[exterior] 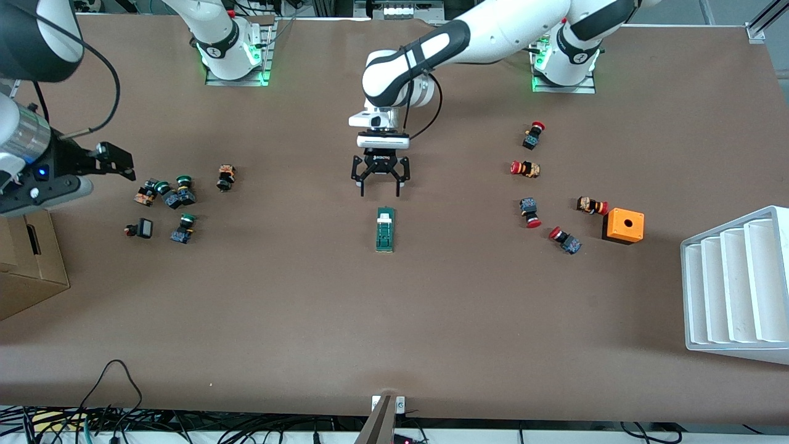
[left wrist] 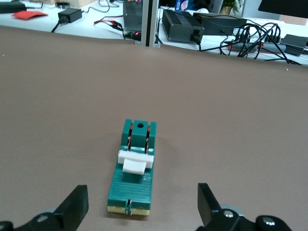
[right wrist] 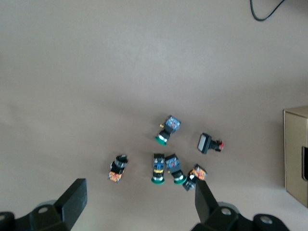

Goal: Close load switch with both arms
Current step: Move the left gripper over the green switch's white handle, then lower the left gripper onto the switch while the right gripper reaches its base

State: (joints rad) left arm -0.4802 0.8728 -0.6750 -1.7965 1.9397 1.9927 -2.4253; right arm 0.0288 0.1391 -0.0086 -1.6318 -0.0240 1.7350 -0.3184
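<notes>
Hovering near load switch [left wrist: 134, 169], left gripper [exterior: 380, 185] jaws open; right gripper [right wrist: 139, 204] jaws open, apparently over green buttons [right wrist: 166, 168].

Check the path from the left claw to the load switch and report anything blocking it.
Nothing visible blocks it. The open left claw hangs over bare table beside the load switch, with only brown tabletop between them.

Brown desk [exterior: 394, 320] and the things lying directly on it: load switch [exterior: 385, 229] flat at the middle, white tab toward the robots' bases; cluster of green-capped push buttons [exterior: 166, 197] toward the right arm's end; red-capped push buttons [exterior: 533, 185] scattered toward the left arm's end; orange box [exterior: 623, 226] just beside them; white stepped tray [exterior: 736, 287] at the desk's edge, nearer the front camera.
</notes>
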